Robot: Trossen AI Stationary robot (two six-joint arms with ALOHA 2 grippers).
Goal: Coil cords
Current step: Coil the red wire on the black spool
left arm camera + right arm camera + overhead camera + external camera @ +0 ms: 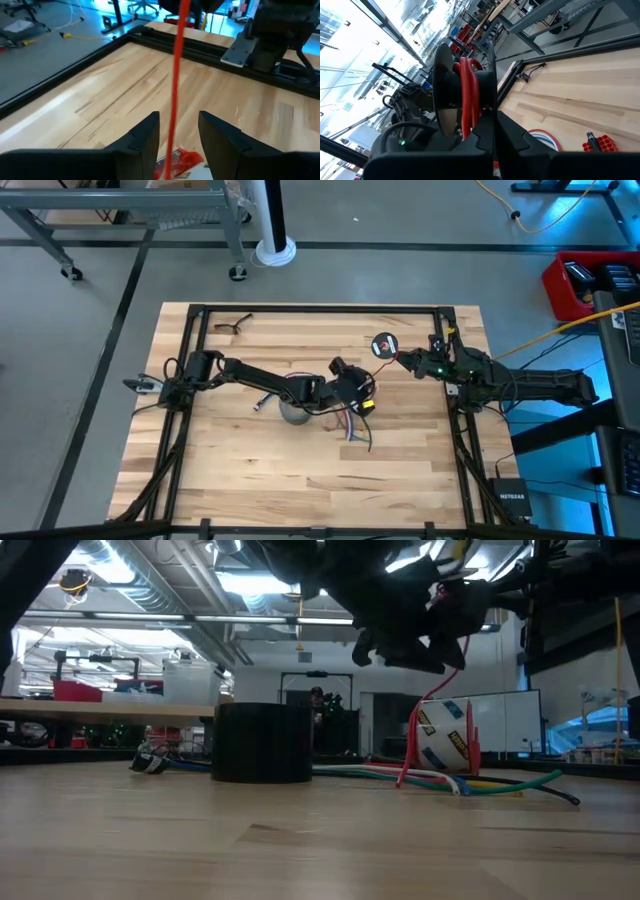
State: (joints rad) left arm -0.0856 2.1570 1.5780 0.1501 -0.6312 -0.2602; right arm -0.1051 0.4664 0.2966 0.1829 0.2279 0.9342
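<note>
My left arm reached from the table's left edge toward the middle of the wooden table. A grey tape roll lay on the boards just beside that arm's forearm. My left gripper hung above the table's centre with its fingers apart, and the red wire ran up between them; I could not tell whether the fingers touched it. Below that gripper a loose bundle of coloured cords lay on the wood, near a white roll with blue and yellow markings, which stood on edge.

Farther right, a small black spool with red wire wound on it was raised near the table's far right part. My right gripper was clamped on that spool, fingers closed against its flange, and the red wire led from there down toward my left gripper. My right arm stretched in from the table's right edge.
</note>
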